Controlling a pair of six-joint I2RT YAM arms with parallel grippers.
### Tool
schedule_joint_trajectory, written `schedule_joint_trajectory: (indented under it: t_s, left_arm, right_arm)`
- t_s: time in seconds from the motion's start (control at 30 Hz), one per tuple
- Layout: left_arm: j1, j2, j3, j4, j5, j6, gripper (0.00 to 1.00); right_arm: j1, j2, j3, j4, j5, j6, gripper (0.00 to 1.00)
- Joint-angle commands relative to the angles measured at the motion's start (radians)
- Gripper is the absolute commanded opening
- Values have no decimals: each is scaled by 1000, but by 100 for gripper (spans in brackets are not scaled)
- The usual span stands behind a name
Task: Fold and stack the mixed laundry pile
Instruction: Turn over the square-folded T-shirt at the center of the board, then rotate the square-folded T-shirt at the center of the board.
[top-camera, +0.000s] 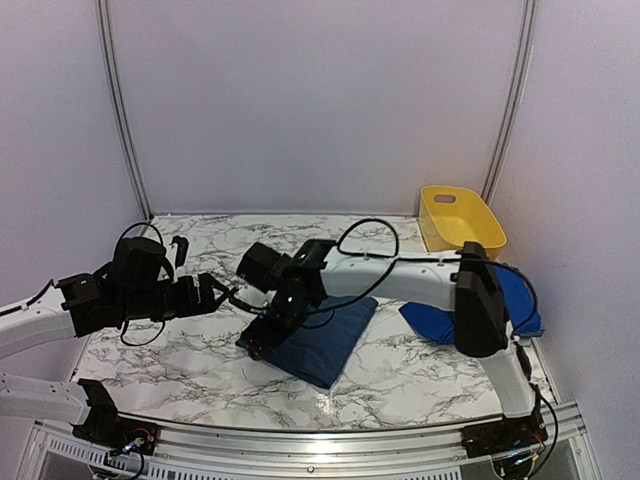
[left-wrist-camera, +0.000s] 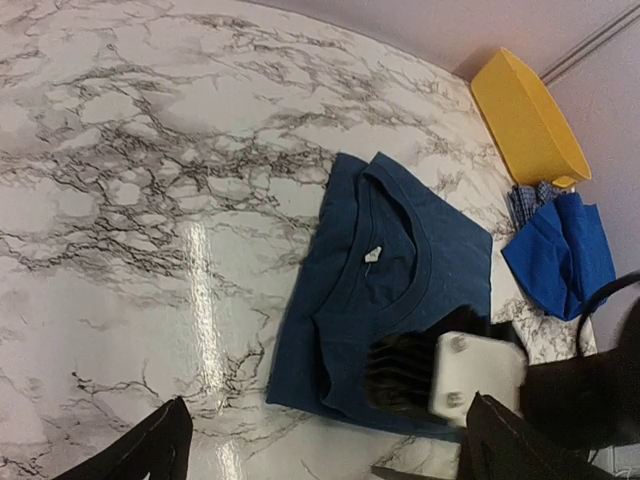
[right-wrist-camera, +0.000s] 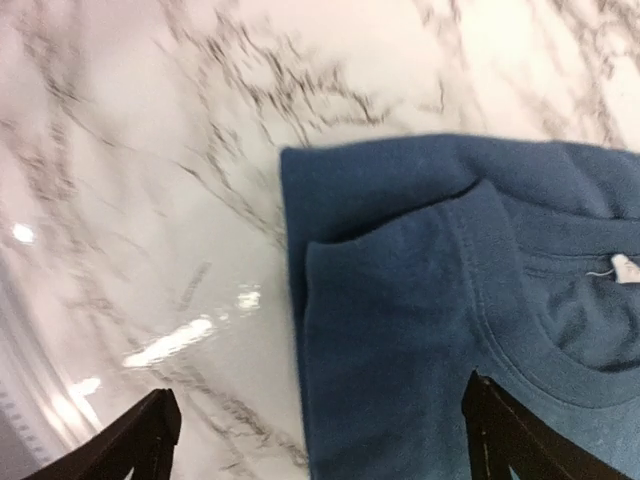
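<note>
A folded dark denim-blue garment (top-camera: 318, 342) (left-wrist-camera: 390, 280) (right-wrist-camera: 450, 330) lies flat on the marble table, collar and white tag showing. My right gripper (top-camera: 258, 344) (right-wrist-camera: 320, 452) hovers open over its near-left corner, holding nothing; its white body (left-wrist-camera: 478, 375) shows in the left wrist view. My left gripper (top-camera: 228, 297) (left-wrist-camera: 325, 462) stands open to the left of the garment, apart from it. A bright royal-blue garment (top-camera: 520, 300) (left-wrist-camera: 562, 255) lies bunched at the right, with a strip of blue-and-white checked shirt (left-wrist-camera: 526, 200) beside it.
A yellow plastic tub (top-camera: 460, 218) (left-wrist-camera: 528, 115) stands at the back right corner. The right arm's elbow (top-camera: 480, 300) rises over the royal-blue garment. Bare marble table (top-camera: 180, 350) stretches left and behind the folded garment.
</note>
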Motion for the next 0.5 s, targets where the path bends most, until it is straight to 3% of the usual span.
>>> schedule_joint_trajectory:
  t_s: [0.0,0.17,0.3,0.47]
  left_arm:
    - [-82,69,15,44,57,20,99]
    - [-218,248,101,102,33,13,99]
    - [-313,449,203,165,44,-28,98]
    - [-346,674,315,208,74,-91,94]
  right_arm:
    - [-113,-298,-104,202,-257,18,98]
    - [-372,-482,-468,461,-421,77,99]
    - [-482,-436,-528,492,-507,55,90]
    - [-505,-354,-594,506,-538,6,85]
